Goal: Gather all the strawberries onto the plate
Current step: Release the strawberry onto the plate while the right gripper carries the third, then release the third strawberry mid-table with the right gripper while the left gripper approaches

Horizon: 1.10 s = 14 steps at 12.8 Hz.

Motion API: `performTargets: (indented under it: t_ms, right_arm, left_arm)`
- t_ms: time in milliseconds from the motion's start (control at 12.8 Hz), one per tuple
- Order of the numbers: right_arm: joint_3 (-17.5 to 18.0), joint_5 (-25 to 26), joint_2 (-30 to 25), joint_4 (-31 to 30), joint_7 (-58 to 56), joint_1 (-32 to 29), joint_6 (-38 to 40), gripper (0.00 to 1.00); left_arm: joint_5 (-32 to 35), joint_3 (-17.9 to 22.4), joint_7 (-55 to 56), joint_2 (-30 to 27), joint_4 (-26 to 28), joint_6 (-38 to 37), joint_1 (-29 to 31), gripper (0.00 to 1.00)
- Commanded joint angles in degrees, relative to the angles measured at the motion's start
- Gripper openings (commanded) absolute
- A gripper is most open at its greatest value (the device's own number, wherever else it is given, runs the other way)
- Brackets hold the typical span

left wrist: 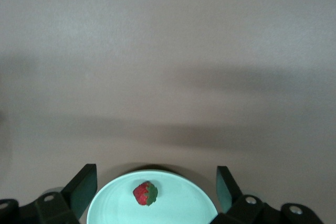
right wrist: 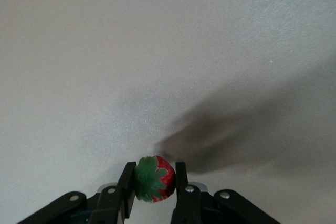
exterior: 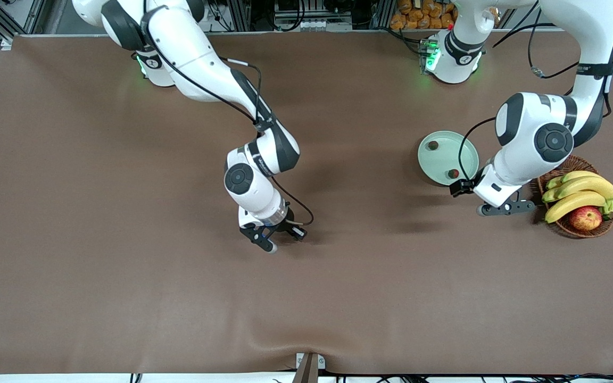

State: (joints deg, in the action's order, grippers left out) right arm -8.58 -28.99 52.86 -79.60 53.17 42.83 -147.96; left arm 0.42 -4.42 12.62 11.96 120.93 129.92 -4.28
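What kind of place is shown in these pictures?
Probably a robotics lab: two robot arms are mounted at a brown-covered table, with metal framing and cables along its edge. The props are a plate and a wicker fruit basket.

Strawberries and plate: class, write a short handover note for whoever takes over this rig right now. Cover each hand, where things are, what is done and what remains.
Right hand: shut on a strawberry, over bare table near the middle.
Left hand: open, empty, over the plate edge beside the fruit basket.
Done: two strawberries lie in the plate, one by its rim nearer the bases, one nearer the front camera.
Left: carry the held strawberry to the plate and release it.
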Motion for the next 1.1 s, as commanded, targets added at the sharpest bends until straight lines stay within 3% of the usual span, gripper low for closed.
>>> performTargets:
  t_ms: [0, 314, 706, 784, 1020]
  right_arm:
    - [-0.03, -0.89, 1.1, 2.61, -0.34, -0.2, 0.39, 0.99]
    - [-0.39, 2.52, -1.43, 2.61, -3.84, -2.47, 2.66, 1.0]
    - [-0.47, 3.77, -7.23, 2.09, -25.53, -14.68, 20.67, 1.0]
    - [-1.43, 3.86, -7.85, 1.82, -28.97, -16.09, 23.13, 1.0]
    - [-8.89, 4.55, -10.13, 0.86, -36.45, -14.45, 27.27, 1.0]
  left_arm:
    - [0.02, -0.15, -2.59, 1.14, -3.41, -1.16, -0.03, 1.0]
    - [-0.33, -0.5, -2.16, 3.51, -8.95, -1.16, -0.99, 1.0]
    - [-0.86, -0.58, 1.18, 8.69, -15.89, -1.07, -6.26, 1.0]
    - [-0.95, -0.58, 1.27, 10.26, -17.91, -1.07, -7.23, 1.0]
    - [-0.86, -0.58, 3.19, 15.53, -25.28, -1.07, -10.83, 1.0]
